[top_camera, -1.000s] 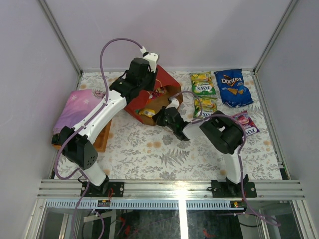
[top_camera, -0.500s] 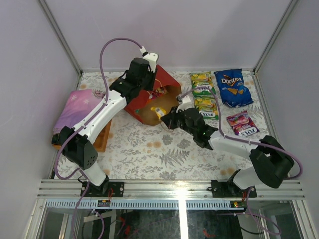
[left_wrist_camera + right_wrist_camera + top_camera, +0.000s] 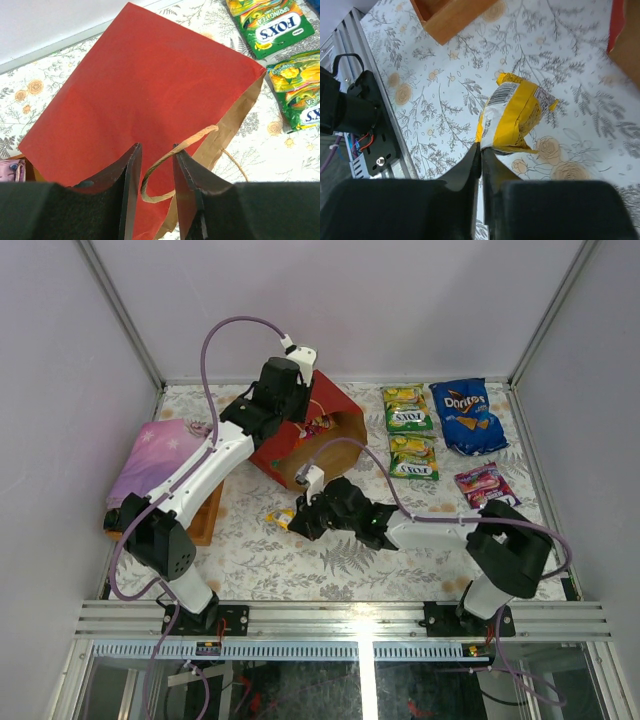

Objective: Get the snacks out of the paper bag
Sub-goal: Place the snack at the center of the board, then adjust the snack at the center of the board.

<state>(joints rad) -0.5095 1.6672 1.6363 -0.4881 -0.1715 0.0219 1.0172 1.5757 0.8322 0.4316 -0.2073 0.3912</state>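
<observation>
One small yellow packet (image 3: pixel 279 517), clenched in the right gripper (image 3: pixel 298 520), sits left of tabletop centre, outside the red paper bag (image 3: pixel 335 405) by the far edge; packets (image 3: pixel 320 425) visible inside. Left gripper (image 3: pixel 155 147) jaws parted astride its handle (image 3: pixel 200 136).

Red paper bag (image 3: pixel 335 405) lying open, yellow packet (image 3: pixel 277 517) outside, snacks (image 3: pixel 408 412) flat nearby

overhead view, wrist close-ups, paper bag (image 3: pixel 335 402) shared
</observation>
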